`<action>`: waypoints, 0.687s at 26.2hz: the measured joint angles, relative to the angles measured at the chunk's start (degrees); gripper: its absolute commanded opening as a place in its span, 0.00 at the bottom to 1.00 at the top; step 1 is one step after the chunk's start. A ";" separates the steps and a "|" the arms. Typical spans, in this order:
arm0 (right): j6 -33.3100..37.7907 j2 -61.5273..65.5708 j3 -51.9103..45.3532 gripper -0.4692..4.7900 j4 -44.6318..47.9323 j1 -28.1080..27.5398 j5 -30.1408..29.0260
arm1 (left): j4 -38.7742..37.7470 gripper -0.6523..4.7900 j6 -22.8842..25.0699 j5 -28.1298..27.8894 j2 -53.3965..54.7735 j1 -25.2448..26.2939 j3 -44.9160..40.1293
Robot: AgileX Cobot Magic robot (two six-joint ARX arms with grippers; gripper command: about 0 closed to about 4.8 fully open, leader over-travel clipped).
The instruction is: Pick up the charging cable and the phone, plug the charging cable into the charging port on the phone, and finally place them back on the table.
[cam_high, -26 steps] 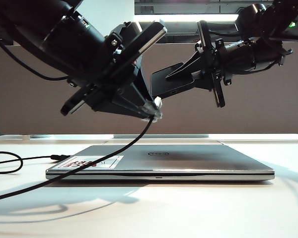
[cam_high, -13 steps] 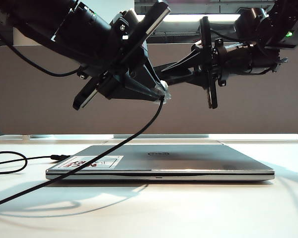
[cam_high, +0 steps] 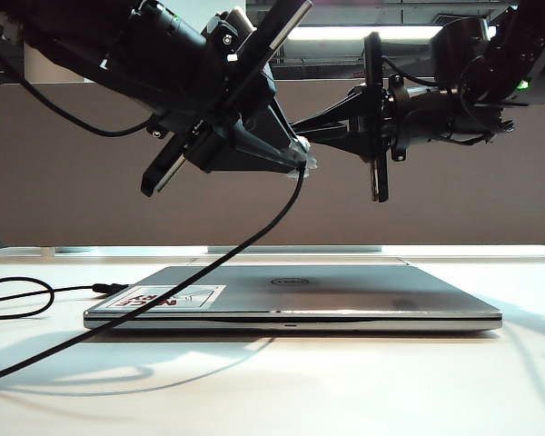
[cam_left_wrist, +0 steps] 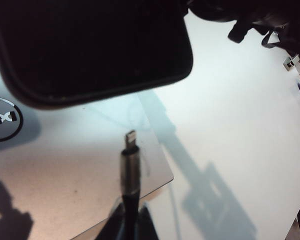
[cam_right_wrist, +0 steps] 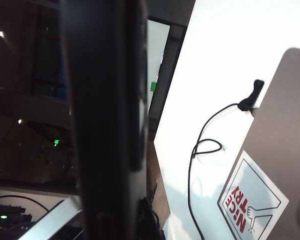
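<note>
My left gripper is shut on the black collar of the charging cable, high above the laptop. In the left wrist view the silvery plug sticks out from the fingers and points at the rounded edge of the black phone, with a small gap between them. My right gripper comes in from the right and is shut on the phone, which shows edge-on in the right wrist view as a dark upright slab. I cannot make out the charging port. The cord hangs down to the table.
A closed silver Dell laptop with a red-lettered sticker lies under both grippers. Slack cable loops on the white table at the left. A grey-brown partition stands behind.
Both wrists have turned. The left gripper has risen with the plug. The phone has swung from showing its flat face to edge-on and moved up, closer to the plug.
</note>
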 measured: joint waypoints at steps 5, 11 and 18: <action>0.13 0.37 0.00 0.09 0.87 0.00 -1.40 | 0.02 0.11 -0.17 0.00 0.00 0.02 0.00; 1.42 0.46 0.00 0.09 4.35 0.44 -2.19 | 0.02 0.11 -0.17 0.00 0.00 0.02 0.00; 2.45 0.50 -0.11 0.09 8.11 1.90 -2.16 | 0.57 0.11 -0.17 0.00 0.00 0.02 0.00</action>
